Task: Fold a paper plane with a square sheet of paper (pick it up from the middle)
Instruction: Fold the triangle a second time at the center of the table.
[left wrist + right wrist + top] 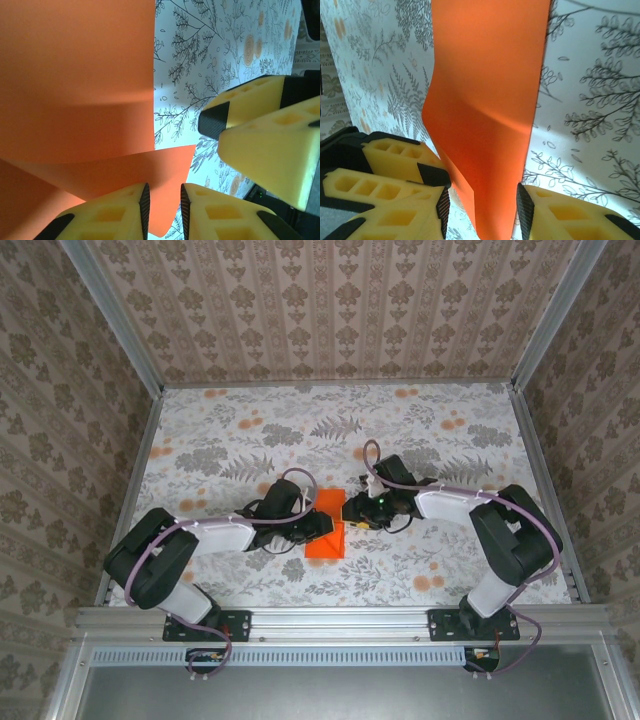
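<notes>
From above, the square sheet of paper (325,540), partly folded, lies on the flowered table (240,440), middle and slightly near; the left gripper (321,528) is at its left side and the right gripper (349,512) at its right side.

Left wrist: the left gripper (164,202) has jaws slightly apart, with a raised flap of the square sheet of paper (75,75) in the gap, unclamped; the right gripper (220,131) is close on the right.

Right wrist: the right gripper (482,207) has jaws wider apart; the square sheet of paper (490,90) runs between them; whether the pads touch it I cannot tell.

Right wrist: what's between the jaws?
The orange sheet of paper spans the gap between the open jaws of the right gripper, as the right wrist view shows.
</notes>
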Action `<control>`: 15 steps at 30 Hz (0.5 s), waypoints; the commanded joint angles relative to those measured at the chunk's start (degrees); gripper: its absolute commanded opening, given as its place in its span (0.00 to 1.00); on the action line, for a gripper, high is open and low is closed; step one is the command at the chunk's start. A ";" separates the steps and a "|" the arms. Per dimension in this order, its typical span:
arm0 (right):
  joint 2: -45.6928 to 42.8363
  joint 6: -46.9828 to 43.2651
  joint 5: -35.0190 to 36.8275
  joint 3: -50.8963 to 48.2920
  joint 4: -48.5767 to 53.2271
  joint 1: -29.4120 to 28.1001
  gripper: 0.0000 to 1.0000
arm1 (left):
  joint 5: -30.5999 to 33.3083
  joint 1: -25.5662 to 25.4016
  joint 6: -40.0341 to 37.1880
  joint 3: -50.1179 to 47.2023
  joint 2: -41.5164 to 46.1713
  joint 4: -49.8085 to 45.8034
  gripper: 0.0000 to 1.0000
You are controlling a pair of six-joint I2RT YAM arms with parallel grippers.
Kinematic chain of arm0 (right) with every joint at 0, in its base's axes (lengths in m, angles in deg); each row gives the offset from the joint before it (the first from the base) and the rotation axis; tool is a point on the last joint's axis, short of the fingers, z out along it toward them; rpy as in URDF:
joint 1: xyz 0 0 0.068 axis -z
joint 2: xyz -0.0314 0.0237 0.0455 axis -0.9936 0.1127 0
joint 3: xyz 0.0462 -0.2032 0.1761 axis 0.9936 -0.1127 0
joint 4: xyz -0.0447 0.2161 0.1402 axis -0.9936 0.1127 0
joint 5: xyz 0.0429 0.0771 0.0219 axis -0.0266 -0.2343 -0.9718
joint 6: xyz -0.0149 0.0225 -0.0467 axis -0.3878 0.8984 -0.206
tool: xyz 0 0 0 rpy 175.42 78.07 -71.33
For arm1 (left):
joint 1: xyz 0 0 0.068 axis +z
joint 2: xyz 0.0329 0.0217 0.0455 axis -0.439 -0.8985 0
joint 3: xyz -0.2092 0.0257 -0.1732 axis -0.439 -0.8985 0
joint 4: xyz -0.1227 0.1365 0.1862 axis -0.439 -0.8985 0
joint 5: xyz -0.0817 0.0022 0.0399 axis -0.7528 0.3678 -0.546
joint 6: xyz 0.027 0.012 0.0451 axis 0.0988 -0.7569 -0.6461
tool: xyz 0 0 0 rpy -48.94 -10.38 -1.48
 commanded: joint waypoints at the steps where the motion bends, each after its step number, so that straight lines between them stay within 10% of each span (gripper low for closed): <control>1: 0.80 -0.48 -3.60 -0.16 -3.08 -0.89 0.43 | 0.86 0.44 -1.12 -0.62 -0.44 -1.55 0.24; 15: 4.81 -0.13 -6.23 0.28 -5.82 -1.06 0.33 | 0.94 0.70 -1.01 -0.68 -0.19 -1.95 0.22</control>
